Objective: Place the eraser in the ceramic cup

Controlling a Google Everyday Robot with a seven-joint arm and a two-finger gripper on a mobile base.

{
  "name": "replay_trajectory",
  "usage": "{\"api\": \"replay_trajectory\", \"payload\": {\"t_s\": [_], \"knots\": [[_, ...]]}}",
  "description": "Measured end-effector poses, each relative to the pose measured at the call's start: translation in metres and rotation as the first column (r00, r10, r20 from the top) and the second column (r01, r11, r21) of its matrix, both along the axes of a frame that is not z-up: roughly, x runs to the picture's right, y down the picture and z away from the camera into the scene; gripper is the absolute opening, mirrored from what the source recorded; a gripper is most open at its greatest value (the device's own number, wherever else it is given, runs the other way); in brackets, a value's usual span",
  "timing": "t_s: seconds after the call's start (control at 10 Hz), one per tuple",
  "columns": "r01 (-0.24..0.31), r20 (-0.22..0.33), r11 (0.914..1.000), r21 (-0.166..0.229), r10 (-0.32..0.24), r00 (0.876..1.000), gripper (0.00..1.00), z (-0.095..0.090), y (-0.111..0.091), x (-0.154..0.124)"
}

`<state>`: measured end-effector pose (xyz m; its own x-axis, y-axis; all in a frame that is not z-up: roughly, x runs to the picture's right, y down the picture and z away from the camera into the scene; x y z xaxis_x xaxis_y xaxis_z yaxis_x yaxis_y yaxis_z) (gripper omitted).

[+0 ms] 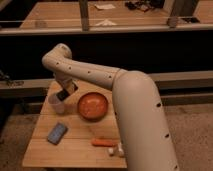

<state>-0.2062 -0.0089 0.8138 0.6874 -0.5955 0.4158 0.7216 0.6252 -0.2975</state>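
You are looking at the gripper [64,94] hanging just above the ceramic cup [56,103] near the table's [75,145] far left corner, fingers pressed together and pinching the eraser [63,94] over the cup's rim.

black eraser [62,94] tilted above white ceramic cup [56,104].

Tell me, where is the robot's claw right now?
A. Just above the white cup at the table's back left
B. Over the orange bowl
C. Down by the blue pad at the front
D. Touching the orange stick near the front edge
A: the gripper hangs at the rim of the ceramic cup, closed on the dark eraser, with the orange bowl off to one side of it.
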Motion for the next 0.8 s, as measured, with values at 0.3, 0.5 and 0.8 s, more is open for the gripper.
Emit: {"api": "replay_trajectory", "payload": {"t_s": [0.3, 0.5, 0.8], "knots": [[0.006, 0.012, 1.0000, 0.002, -0.006, 1.000, 0.02, -0.001, -0.001, -0.007], [0.013, 0.017, 0.9999, 0.003, -0.013, 1.000, 0.02, -0.001, 0.000, -0.011], [0.025, 0.030, 0.9997, 0.008, -0.025, 0.999, 0.02, -0.002, 0.000, -0.016]]}}
